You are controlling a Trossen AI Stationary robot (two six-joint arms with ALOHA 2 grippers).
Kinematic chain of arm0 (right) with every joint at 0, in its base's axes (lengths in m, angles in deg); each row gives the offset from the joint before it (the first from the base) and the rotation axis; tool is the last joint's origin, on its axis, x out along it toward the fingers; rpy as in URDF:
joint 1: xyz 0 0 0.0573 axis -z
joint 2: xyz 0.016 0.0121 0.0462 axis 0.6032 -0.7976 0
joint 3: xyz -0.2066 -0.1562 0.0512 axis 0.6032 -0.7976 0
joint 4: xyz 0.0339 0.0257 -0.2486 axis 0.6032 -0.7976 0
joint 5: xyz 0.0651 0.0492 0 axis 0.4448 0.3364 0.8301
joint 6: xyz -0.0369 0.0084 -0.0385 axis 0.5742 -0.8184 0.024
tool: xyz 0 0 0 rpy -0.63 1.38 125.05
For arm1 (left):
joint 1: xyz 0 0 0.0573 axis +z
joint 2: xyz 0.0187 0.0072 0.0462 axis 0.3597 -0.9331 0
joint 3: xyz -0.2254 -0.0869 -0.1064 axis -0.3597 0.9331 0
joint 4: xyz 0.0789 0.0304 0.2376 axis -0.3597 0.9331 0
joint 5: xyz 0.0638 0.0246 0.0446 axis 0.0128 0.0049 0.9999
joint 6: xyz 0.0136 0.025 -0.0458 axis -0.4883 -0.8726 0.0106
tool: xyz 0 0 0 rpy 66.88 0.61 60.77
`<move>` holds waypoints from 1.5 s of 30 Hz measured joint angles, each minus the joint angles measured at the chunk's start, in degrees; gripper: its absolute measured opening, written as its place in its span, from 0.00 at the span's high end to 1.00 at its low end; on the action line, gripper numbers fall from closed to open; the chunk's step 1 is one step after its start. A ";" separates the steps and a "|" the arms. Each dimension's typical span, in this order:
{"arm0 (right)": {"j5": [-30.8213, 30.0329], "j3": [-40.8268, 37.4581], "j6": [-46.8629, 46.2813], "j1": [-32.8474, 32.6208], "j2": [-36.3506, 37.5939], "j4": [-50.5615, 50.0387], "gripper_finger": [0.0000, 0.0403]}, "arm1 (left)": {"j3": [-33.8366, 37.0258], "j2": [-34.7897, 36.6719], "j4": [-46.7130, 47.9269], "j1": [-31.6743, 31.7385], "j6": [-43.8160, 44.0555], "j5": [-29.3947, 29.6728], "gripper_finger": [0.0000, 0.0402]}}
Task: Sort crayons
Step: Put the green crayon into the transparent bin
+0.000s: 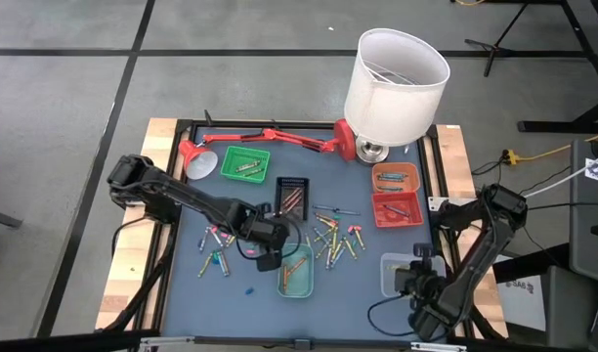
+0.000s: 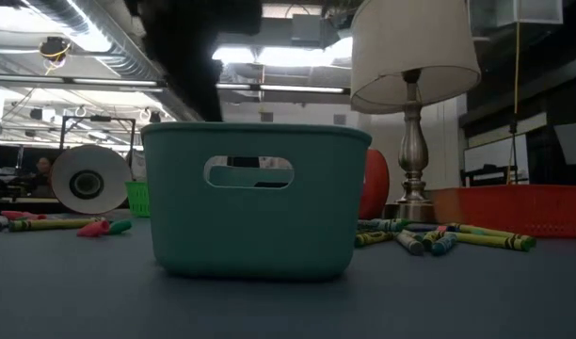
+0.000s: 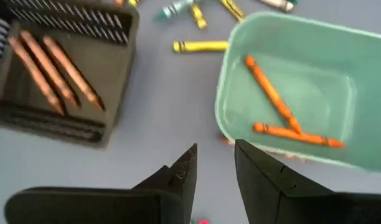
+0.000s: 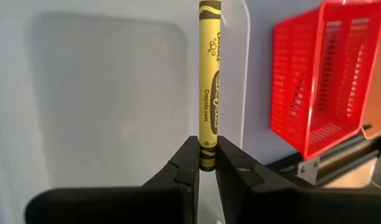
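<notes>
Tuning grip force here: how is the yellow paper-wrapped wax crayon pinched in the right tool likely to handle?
The yellow paper-wrapped wax crayon looks stiff, standing straight out from the right tool. Held only by its end, it might pivot or slip. Being round and thin, it would probably roll once dropped.

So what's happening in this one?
Two arms are sorting crayons into trays. The right gripper holds a yellow crayon roughly level over the clear tray. The left gripper, jaws open and empty, hovers beside the teal tray, which holds two orange crayons. Many loose crayons remain on the table.
</notes>
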 joint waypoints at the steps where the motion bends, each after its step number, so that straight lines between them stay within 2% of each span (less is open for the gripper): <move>1: 0.02 -0.72 0.00 0.01 0.00 0.12 0.91 | -0.02 0.36 1.28 -0.20 1.04 -0.24 0.77; 11: 1.41 -4.67 0.04 0.02 -0.02 4.46 0.91 | 0.00 0.63 18.29 -2.22 12.23 -1.51 0.77; 14: 1.42 -4.67 0.06 0.02 -0.02 4.44 0.90 | 0.20 0.63 20.38 -2.20 14.96 -0.74 0.77; 27: 2.02 -4.67 0.07 0.02 -0.02 4.91 0.72 | 12.46 0.57 15.42 1.60 19.36 -0.20 0.77; 35: 2.04 -4.67 0.22 0.02 -0.02 4.88 0.71 | 18.64 0.55 7.67 5.00 19.08 -1.93 0.77; 45: 2.07 -4.66 1.29 0.02 -0.02 4.80 0.71 | 21.63 0.81 4.85 6.74 18.93 -4.13 0.77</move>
